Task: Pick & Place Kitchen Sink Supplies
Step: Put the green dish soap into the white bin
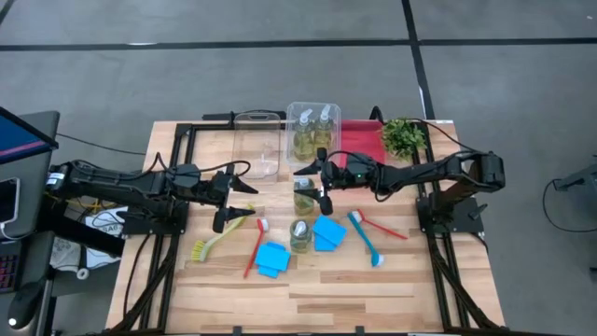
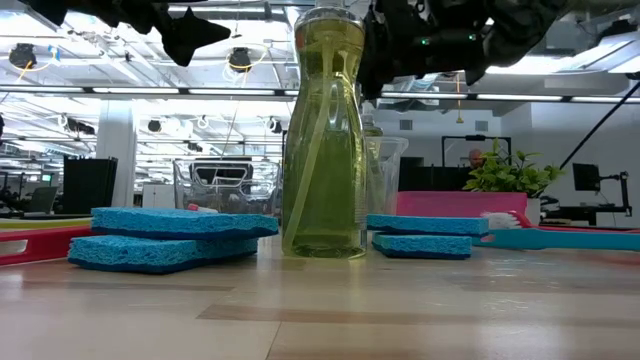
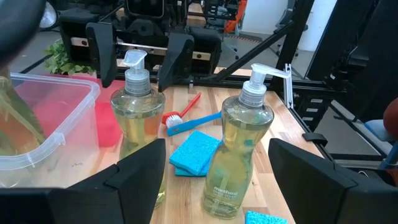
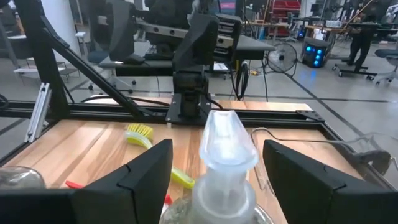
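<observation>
Spanning most of the high view, the wooden surface (image 1: 308,289) carries everything, with the left arm reaching in from one side and the right arm from the other. At the far edge sit a clear bin (image 1: 258,142) with nothing visible in it, a second clear bin (image 1: 313,126) holding two soap pump bottles (image 1: 305,138), and beside it a red bin (image 1: 359,140) next to a small leafy plant (image 1: 404,136). The right end effector (image 1: 324,181) hovers with its fingers spread around the pump head of a third soap bottle (image 1: 305,197) standing near the middle of the surface; the right wrist view shows the pump top between the two fingers with gaps on both sides, not gripped. The left end effector (image 1: 235,203) hangs released above bare wood, just beyond the yellow-green brush (image 1: 217,239), holding nothing. A fourth soap bottle (image 1: 301,235) stands nearer the front, between two stacks of blue sponges (image 1: 271,259), the other stack (image 1: 328,231) lying just beside it. A red brush (image 1: 254,248) lies between the yellow-green brush and the nearer sponges, while a blue brush (image 1: 365,238) and another red brush (image 1: 383,227) lie crossed beyond the second sponge stack.
</observation>
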Controlling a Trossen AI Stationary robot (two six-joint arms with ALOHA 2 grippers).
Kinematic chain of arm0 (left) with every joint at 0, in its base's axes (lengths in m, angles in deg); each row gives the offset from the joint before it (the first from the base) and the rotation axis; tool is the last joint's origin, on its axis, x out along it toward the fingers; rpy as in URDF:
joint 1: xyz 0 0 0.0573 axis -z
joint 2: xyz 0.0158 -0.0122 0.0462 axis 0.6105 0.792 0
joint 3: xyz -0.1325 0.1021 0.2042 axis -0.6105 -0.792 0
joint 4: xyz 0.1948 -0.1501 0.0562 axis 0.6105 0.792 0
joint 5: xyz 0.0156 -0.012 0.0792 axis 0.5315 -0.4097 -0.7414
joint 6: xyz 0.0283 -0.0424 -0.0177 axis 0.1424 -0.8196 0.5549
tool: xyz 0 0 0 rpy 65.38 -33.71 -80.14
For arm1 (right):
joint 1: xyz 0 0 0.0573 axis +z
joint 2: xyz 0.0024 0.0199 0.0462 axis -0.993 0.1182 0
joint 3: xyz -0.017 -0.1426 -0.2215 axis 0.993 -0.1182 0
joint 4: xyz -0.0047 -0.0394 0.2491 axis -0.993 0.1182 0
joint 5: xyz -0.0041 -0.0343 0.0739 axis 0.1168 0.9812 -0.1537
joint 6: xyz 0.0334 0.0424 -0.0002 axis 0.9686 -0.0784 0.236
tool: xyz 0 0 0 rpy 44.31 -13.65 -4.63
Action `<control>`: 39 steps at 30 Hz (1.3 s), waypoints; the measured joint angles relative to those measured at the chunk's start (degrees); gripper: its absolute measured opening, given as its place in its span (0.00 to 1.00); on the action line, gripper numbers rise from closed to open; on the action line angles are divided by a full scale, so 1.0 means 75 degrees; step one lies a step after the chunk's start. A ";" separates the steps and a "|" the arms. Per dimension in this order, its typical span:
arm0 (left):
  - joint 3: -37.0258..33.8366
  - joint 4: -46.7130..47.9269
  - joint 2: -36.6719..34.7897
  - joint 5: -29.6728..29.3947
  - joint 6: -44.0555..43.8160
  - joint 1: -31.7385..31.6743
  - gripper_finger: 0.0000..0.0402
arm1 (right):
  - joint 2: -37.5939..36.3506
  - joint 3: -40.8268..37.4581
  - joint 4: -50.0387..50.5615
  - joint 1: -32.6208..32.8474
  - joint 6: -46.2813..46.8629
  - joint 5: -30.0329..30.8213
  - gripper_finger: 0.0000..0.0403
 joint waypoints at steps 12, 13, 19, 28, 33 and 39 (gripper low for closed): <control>0.0000 0.0003 0.0000 0.0000 -0.0003 0.0003 0.71 | -0.0058 0.0014 -0.0003 -0.0003 0.0006 -0.0003 0.59; 0.0000 0.0003 0.0000 0.0000 -0.0002 0.0002 0.71 | -0.0058 0.0014 -0.0001 -0.0003 0.0006 -0.0001 0.58; 0.0000 0.0003 0.0000 0.0000 -0.0003 0.0003 0.71 | -0.0058 0.0014 -0.0003 0.0003 0.0015 -0.0003 0.43; 0.0000 0.0005 0.0000 0.0000 -0.0002 0.0003 0.71 | -0.0061 0.0014 0.0000 0.0003 0.0023 -0.0006 0.23; 0.0003 0.0006 0.0000 0.0000 0.0000 0.0003 0.71 | -0.0061 0.0014 0.0000 0.0003 0.0128 -0.0004 0.27; 0.0003 0.0006 0.0000 0.0000 -0.0001 0.0003 0.71 | -0.0061 0.0014 0.0000 0.0003 0.0281 -0.0004 0.32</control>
